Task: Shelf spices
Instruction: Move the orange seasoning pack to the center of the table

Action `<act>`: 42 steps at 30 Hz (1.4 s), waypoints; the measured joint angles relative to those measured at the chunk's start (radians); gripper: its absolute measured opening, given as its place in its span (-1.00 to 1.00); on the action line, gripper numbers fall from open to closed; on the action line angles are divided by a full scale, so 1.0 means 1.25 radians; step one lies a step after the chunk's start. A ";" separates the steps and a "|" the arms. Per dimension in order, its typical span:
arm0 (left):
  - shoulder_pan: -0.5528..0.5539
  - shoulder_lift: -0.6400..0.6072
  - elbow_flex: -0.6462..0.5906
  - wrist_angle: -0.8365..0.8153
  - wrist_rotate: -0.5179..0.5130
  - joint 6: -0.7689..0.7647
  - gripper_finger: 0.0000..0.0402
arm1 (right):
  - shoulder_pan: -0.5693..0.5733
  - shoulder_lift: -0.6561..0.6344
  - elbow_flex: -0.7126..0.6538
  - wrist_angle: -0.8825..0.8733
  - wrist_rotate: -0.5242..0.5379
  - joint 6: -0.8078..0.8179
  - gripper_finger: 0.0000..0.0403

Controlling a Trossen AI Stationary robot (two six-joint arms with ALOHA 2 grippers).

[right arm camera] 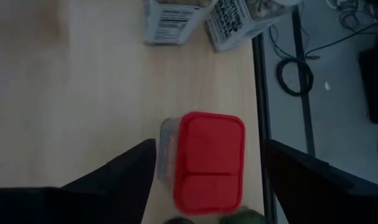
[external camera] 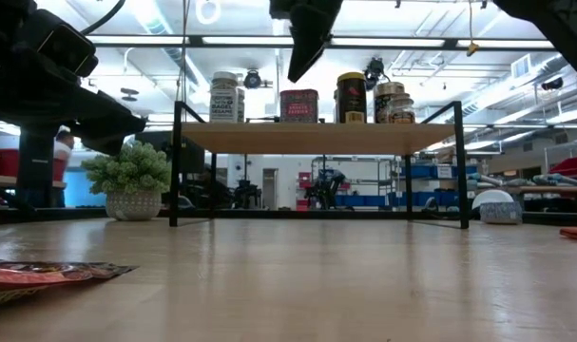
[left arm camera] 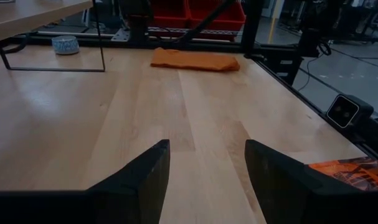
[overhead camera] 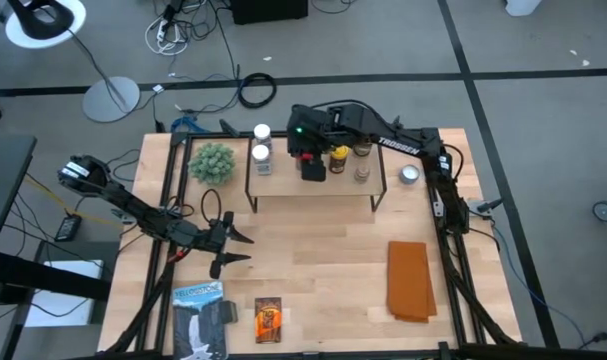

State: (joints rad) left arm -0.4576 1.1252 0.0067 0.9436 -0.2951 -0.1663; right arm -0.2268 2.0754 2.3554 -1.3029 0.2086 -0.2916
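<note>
Packet (external camera: 41, 275): orange-brown, flat on the table nearest the low camera, far from both grippers.
Shelf (external camera: 317, 138): jars and red box (external camera: 298, 105) stand in a row on its top board.
Right gripper (overhead camera: 311, 150): over the shelf, jaws wide, the red box between them, untouched.
Left gripper (overhead camera: 226, 248): low over bare table, jaws parted, empty, packet off to one side.
</note>
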 joint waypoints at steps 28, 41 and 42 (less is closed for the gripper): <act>0.000 0.000 0.001 -0.013 -0.001 0.007 0.06 | 0.432 -0.065 -0.280 0.253 0.061 0.303 -0.98; 0.000 0.000 0.004 -0.016 -0.003 0.003 0.06 | 0.455 -0.065 -0.490 0.756 -0.022 0.096 -0.97; 0.000 0.000 0.005 -0.016 -0.003 0.003 0.06 | 0.457 -0.065 -0.490 0.762 -0.023 0.093 -0.96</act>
State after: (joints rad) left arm -0.4580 1.1252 0.0124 0.9237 -0.2985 -0.1619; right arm 0.3448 1.9938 1.7432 -0.3503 0.1798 -0.1749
